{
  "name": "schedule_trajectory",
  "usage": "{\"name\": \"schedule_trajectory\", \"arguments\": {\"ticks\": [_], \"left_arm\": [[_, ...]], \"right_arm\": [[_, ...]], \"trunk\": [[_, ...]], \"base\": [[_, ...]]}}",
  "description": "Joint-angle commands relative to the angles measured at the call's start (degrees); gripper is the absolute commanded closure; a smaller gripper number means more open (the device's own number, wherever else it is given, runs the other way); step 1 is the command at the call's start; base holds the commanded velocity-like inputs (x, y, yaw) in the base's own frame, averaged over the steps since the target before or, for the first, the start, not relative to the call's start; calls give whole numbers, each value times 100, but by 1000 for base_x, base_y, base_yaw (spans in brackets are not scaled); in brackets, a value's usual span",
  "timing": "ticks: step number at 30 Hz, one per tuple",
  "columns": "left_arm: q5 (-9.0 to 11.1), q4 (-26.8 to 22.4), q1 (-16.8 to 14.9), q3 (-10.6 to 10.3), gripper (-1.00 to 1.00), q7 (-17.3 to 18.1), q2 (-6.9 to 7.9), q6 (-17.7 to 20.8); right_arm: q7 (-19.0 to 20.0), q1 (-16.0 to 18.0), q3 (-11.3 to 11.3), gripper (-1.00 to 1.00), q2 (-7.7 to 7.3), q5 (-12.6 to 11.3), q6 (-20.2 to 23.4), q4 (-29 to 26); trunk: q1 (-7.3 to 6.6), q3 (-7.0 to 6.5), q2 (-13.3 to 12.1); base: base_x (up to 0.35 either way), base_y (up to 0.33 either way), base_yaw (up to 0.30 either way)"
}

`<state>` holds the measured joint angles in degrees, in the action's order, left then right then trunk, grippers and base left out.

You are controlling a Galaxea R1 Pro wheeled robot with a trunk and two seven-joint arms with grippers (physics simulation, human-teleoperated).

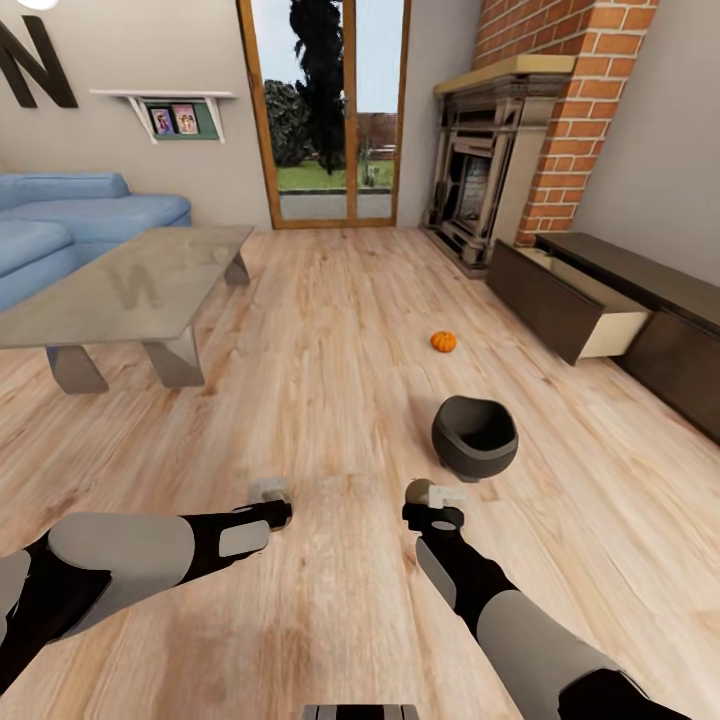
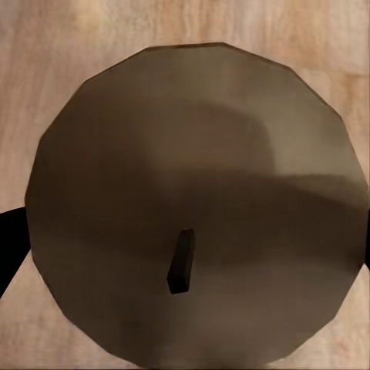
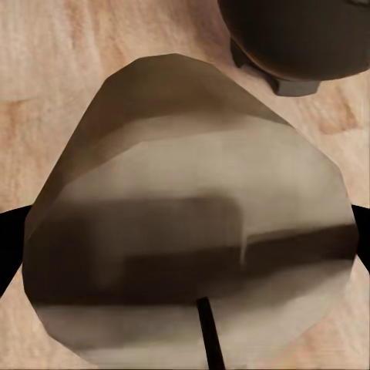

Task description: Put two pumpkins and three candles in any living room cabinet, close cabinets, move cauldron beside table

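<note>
Both tools hang low over the plank floor [image 1: 330, 330], each clamped on a candle: left tool [image 1: 275, 497] on the left candle [image 2: 193, 208], right tool [image 1: 432, 497] on the right candle [image 3: 193, 247]. Just ahead of the right tool sits the cauldron [image 1: 475, 436], then a pumpkin [image 1: 443, 341]. Rightward, the cabinet [image 1: 640, 310] has one drawer [image 1: 580, 305] open; the table [image 1: 120, 290] stands left.

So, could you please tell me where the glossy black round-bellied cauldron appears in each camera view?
Head view: the glossy black round-bellied cauldron stands on the floor right of centre, just beyond the right hand.
Right wrist view: the cauldron is at the picture's top right, behind the stout grey-brown candle.
Left wrist view: a second candle over planks.
Shared landmark: the light wood plank floor.
</note>
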<state>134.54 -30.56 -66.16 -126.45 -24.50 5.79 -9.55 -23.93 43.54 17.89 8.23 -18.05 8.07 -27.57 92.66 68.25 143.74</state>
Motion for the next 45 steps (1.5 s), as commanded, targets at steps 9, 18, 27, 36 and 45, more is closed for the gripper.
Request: {"name": "schedule_trajectory", "arguments": {"ticks": [9, 18, 27, 36, 45], "left_arm": [[46, -20, -11, -38, 100, 0, 1, -41], [46, -20, -11, -38, 100, 6, 1, -30], [46, -20, -11, -38, 100, -9, -4, -29], [46, -20, -11, -41, 100, -19, -51, -22], [46, -20, -11, -39, 100, -24, -85, -20]], "right_arm": [[-58, 5, 38, 100, -9, -32, -15, -17], [-58, 5, 26, 100, -22, -62, -115, -20], [-63, 5, 29, 100, 8, -67, -61, -20], [-66, 5, -1, 100, -20, -83, -32, -20], [-59, 5, -4, 100, -31, -93, -79, -20]], "trunk": [[2, 35, 3], [2, 40, 3], [2, 40, 3], [2, 40, 3], [2, 40, 3]], "base": [[327, 168, 69], [312, 208, 10], [312, 209, 0], [321, 147, 0], [342, 6, 0]]}}
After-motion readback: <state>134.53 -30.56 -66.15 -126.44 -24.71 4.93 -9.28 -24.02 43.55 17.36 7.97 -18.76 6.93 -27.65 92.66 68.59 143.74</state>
